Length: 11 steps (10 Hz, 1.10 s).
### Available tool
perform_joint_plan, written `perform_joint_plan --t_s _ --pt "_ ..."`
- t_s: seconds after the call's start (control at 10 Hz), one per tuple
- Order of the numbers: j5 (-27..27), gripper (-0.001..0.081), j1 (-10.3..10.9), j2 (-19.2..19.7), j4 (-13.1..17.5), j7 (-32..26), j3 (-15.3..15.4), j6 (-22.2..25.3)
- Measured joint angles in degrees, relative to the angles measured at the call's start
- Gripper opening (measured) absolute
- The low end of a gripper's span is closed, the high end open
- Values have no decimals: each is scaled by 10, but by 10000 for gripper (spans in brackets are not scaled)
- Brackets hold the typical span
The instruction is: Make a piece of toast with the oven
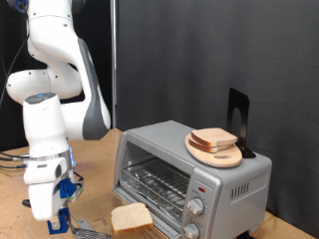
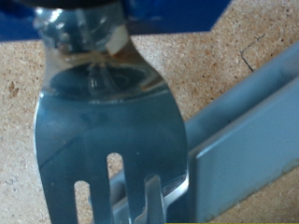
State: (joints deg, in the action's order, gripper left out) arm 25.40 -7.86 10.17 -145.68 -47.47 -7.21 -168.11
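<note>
Nearest to us in the wrist view is a fork [image 2: 107,131], its handle end clamped in the gripper; its tines reach down over the cork-coloured table [image 2: 23,75], beside a grey metal edge we cannot identify. In the exterior view the gripper [image 1: 58,221] hangs low at the bottom left, just above the table [image 1: 100,164], closed on the fork [image 1: 88,232], whose tines point towards the toast. The toast [image 1: 132,218] sits just beside them, on the oven's lowered door at the bottom centre, tilted. Behind it stands the oven [image 1: 224,179], open, its wire rack bare. On the oven's roof rests a plate [image 1: 219,154] with two more slices [image 1: 213,138] of bread. A black stand [image 1: 237,118] rises behind the plate.
</note>
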Motion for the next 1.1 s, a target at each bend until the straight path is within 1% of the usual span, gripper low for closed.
perform_joint_plan --t_s 0.4,0.7,0.9,1.1 --pt "4 366 0 0 -6 -2 11 -7" --pt "22 366 -1 -5 -16 -11 23 -10" --pt "28 366 -1 -17 -30 -15 28 -9" --pt "22 366 -1 -31 -46 -14 29 -7"
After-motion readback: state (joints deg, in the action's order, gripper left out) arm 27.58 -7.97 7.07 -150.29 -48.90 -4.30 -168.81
